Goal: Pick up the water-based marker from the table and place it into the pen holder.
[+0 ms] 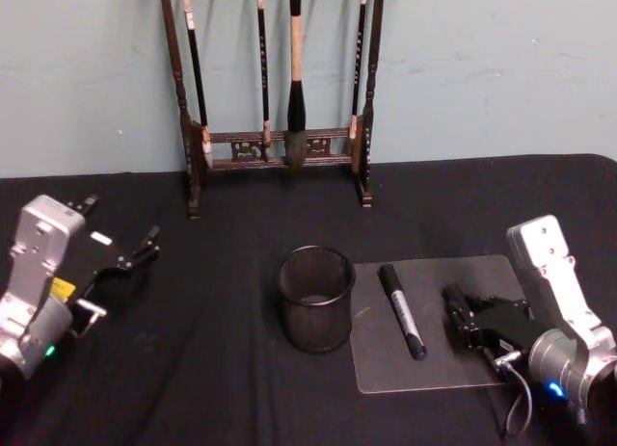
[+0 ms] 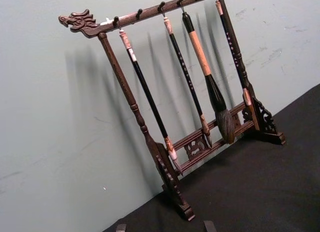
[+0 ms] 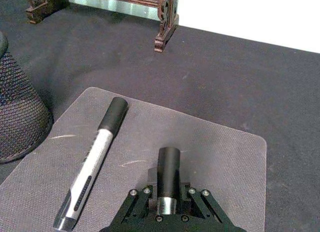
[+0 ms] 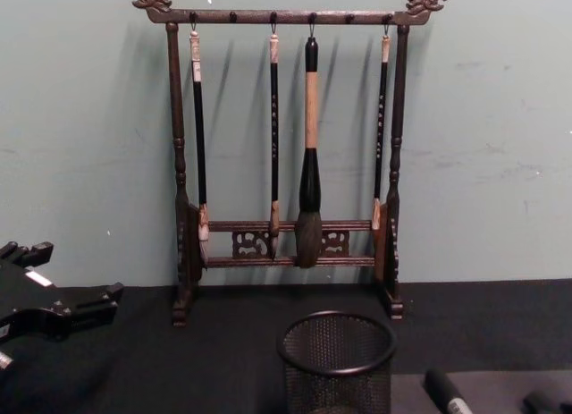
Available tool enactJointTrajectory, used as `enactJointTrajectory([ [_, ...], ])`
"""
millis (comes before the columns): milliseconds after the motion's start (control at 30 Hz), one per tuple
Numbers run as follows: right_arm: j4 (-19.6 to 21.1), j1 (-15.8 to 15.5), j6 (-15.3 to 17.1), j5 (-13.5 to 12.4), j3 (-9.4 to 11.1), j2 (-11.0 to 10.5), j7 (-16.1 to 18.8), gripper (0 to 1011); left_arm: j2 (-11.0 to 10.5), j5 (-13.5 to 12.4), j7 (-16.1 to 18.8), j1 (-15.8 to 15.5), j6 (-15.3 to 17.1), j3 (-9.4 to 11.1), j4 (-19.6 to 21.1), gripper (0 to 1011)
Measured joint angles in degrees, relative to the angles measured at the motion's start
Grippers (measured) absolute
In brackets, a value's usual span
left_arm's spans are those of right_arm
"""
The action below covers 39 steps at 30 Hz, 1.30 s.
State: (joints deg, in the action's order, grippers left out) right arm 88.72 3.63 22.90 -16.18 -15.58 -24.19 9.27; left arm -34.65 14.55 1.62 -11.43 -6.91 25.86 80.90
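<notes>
Right gripper sitting at clear mat, right of pen holder; you cannot tell its grip. Water-based marker lying on mat, just right of holder. Left gripper resting well left of holder, spread wide, gripping nothing. Black cloth covering table; brush rack standing behind holder, backing onto pale green wall.

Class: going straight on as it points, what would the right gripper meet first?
The right gripper passes beside the marker; likely first the clear mat under it, as it tilts downward.
</notes>
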Motion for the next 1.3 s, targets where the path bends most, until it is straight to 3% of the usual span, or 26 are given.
enactJointTrajectory([
  [633,0.0,-0.2,-0.9,0.2,0.6,0.3,0.1,244,0.0,0.0,0.0,0.0,0.0,0.0,0.0,1001],
  [900,0.4,0.0,-7.4,1.0,3.1,2.0,1.1,246,0.0,0.0,0.0,0.0,0.0,0.0,0.0,1001],
  [967,0.5,0.9,-10.9,1.5,3.8,2.9,2.1,244,0.0,0.0,0.0,0.0,0.0,0.0,0.0,1001],
  [1200,-1.9,5.8,-17.9,3.1,3.4,4.7,5.8,244,0.0,0.0,0.0,0.0,0.0,0.0,0.0,1001],
  [1300,-2.6,7.0,-19.2,3.4,3.0,4.9,6.7,244,0.0,0.0,0.0,0.0,0.0,0.0,0.0,1001],
])
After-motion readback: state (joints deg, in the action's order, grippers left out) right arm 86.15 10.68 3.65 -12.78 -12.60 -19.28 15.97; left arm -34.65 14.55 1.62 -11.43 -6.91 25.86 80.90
